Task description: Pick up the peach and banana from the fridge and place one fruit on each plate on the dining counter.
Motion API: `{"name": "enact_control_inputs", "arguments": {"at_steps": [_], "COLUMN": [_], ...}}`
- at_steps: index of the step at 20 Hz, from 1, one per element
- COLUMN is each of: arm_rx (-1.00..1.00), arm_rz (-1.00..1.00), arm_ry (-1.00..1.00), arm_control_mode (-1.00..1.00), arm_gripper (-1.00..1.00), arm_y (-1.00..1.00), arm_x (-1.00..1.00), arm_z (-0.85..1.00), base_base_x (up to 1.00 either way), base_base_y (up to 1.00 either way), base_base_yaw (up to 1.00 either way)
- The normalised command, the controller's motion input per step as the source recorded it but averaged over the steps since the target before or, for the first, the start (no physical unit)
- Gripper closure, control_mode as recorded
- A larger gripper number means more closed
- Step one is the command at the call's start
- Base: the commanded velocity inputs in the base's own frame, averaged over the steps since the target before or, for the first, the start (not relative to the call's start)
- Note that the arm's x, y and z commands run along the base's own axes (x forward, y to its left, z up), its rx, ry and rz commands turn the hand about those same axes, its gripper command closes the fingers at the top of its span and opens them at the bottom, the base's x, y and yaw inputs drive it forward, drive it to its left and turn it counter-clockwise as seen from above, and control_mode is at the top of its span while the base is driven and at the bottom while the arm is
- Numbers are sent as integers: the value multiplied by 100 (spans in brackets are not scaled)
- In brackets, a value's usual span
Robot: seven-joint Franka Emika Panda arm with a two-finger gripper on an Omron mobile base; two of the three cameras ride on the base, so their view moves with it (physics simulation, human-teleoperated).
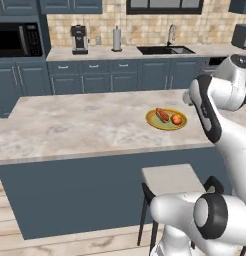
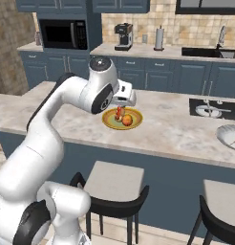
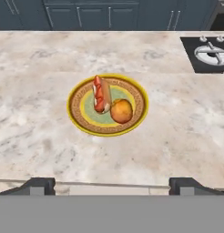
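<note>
On the beige marbled stone bench with the dark blue base stands a round yellow plate with a darker patterned rim. Inside this plate lies the small round orange peach, on the side nearer to the black cooktop. Just beside the peach, and touching it as far as I can see, lies a short red-brown sausage-like piece, which reaches toward the far rim of the plate.

The end effector hangs above the yellow plate, with its two dark fingertips spread wide, and nothing is between them. In the right base view the white arm reaches over the bench and its hand is above the yellow plate.

A second plate, pale grey-silver, is at the right edge of the right base view, well apart from the yellow one, in front of the cooktop; a small reddish piece lies on it.

A microwave, a coffee machine and a paper towel roll stand at the back wall. No brand, label or writing can be read on any thing; all is too small or blurred.
</note>
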Motion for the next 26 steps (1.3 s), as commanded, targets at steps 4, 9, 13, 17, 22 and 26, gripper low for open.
{"name": "enact_control_inputs", "arguments": {"at_steps": [4, 9, 13, 17, 22, 26], "arm_rx": [0, 0, 0, 0, 0, 0], "arm_rz": [-8, -9, -4, 0, 0, 0], "arm_ry": [-4, -5, -6, -8, -11, 0], "arm_control_mode": [-100, -100, -100, -100, -100, -100], "arm_gripper": [-100, -100, -100, -100, -100, -100], "arm_y": [50, 55, 55, 59, 30, 7], "arm_x": [-100, -100, -94, -68, -58, -6], "arm_z": [0, 0, 0, -5, -4, -3], "base_base_x": [0, 0, 0, 0, 0, 0], "base_base_y": [0, 0, 0, 0, 0, 0], "base_base_yaw": [0, 0, 0, 0, 0, 0]}}
